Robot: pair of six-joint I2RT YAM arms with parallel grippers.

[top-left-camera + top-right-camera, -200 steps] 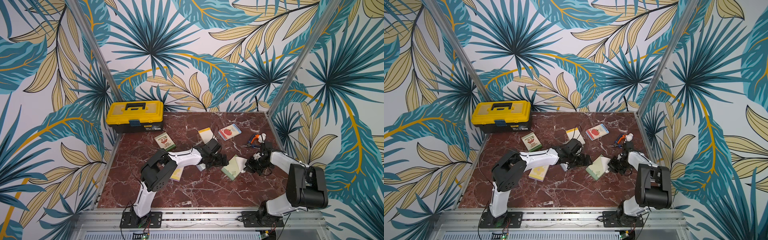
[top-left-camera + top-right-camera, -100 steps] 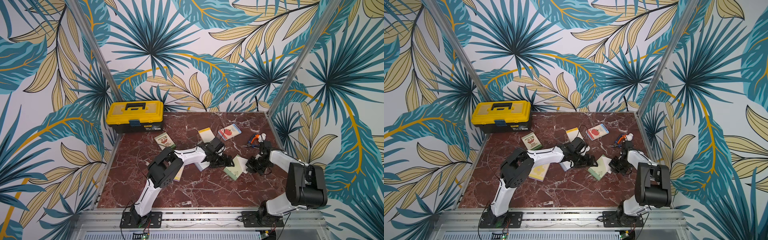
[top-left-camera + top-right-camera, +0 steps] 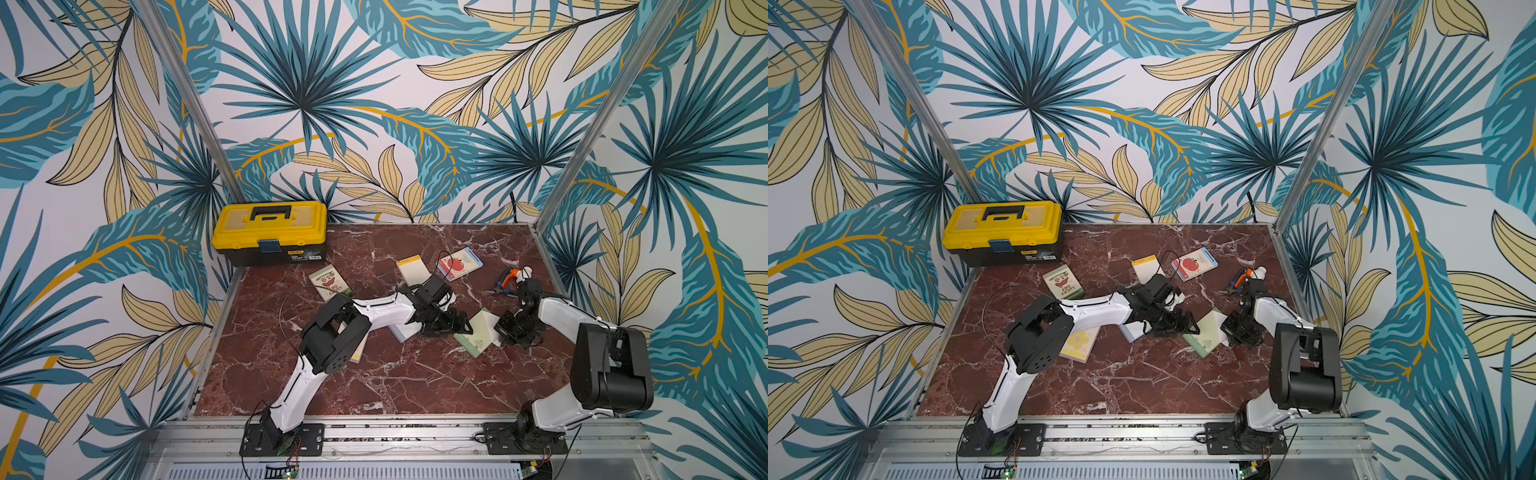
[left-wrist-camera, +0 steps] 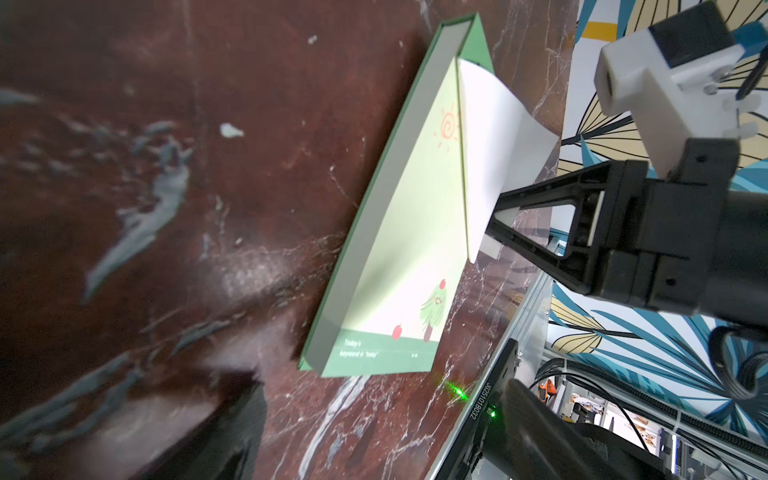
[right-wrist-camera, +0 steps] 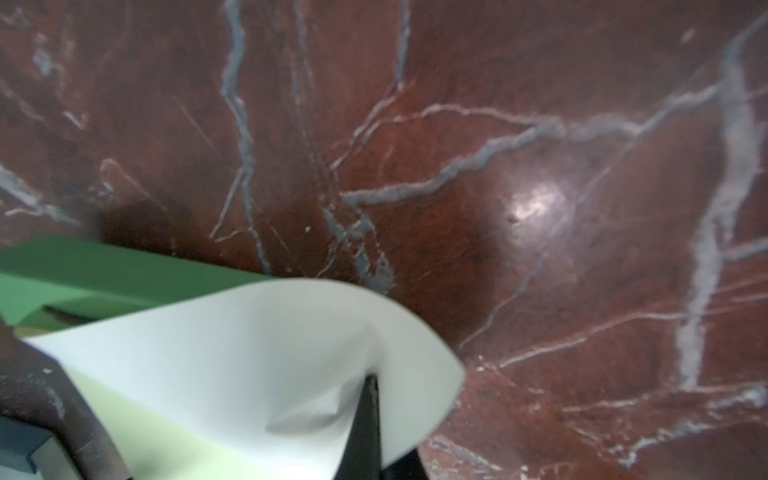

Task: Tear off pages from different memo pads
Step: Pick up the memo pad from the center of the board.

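A green memo pad [image 3: 473, 338] [image 3: 1204, 338] lies right of the table's middle in both top views. My right gripper [image 3: 500, 332] [image 4: 496, 220] is shut on the free edge of its top page [image 4: 490, 137] [image 5: 249, 353]. The page curls up, white side showing, and stays joined along the pad's [image 4: 395, 249] top edge. My left gripper [image 3: 465, 330] [image 4: 386, 436] is open, low over the table at the pad's left side, holding nothing. Its blurred fingers [image 4: 232, 436] frame the pad's lower end.
Other memo pads lie around: a LUCKY DAY one [image 3: 330, 282], a cream one [image 3: 411, 270], an apple one [image 3: 459, 264], a pale one [image 3: 405, 330] under my left arm and a yellow flowered one [image 3: 1079, 345]. A yellow toolbox [image 3: 268, 232] stands back left; orange pliers [image 3: 509, 282] lie back right.
My left arm has shifted a little right, by the green pad's left side, jaws still open. My right gripper keeps the page pinched and lifted.
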